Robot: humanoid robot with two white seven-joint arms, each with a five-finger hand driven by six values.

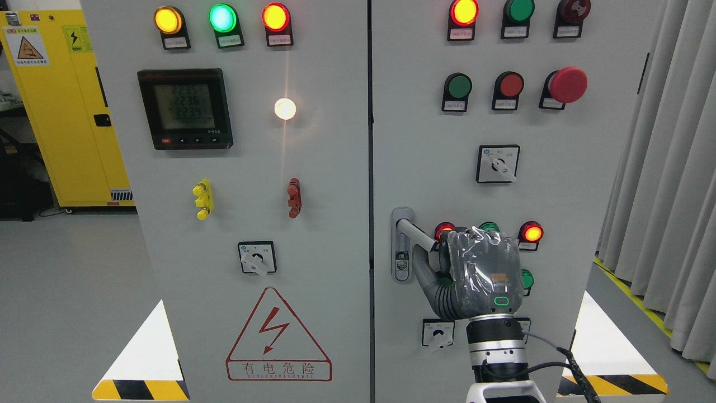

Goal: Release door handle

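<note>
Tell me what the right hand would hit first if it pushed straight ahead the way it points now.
Probably the door handle: the right hand already sits at its lever end, fingers toward the right cabinet door. Beyond it come the door's indicator lights, though depth is unclear.

Grey plastic-wrapped right hand (484, 271), green-lit mark, silver wrist, black cables.

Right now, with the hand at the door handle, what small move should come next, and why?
Probably uncurl the fingers. The right hand is at the outer end of the door handle, which juts out from its lock plate on the right cabinet door, and its fingers look wrapped round it. Pulling the arm back first would likely drag the handle.
</note>
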